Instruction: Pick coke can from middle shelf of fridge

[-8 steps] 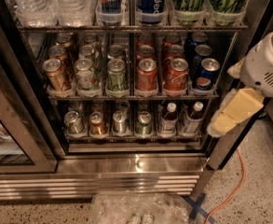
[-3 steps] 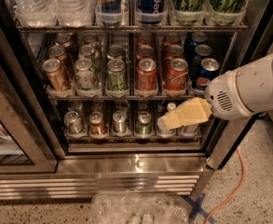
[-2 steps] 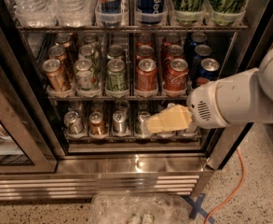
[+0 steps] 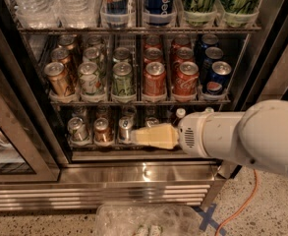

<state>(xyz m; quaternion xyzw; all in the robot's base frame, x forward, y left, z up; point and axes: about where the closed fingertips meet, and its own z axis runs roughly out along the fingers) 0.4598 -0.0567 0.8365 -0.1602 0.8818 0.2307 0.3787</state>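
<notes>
The coke can (image 4: 185, 78) stands upright, top up, at the front of the middle shelf (image 4: 138, 102), one of two red front cans. The pincer (image 4: 137, 135) hangs just below that shelf; I cannot tell whether it is open or closed.

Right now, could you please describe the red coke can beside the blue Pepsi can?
The coke can is short, red, metal-looking, with silver top and pale lettering. It stands upright at the front of its lane on the middle shelf, red cans behind it. The gripper hangs lower, at the bottom rack, not touching it.
</notes>
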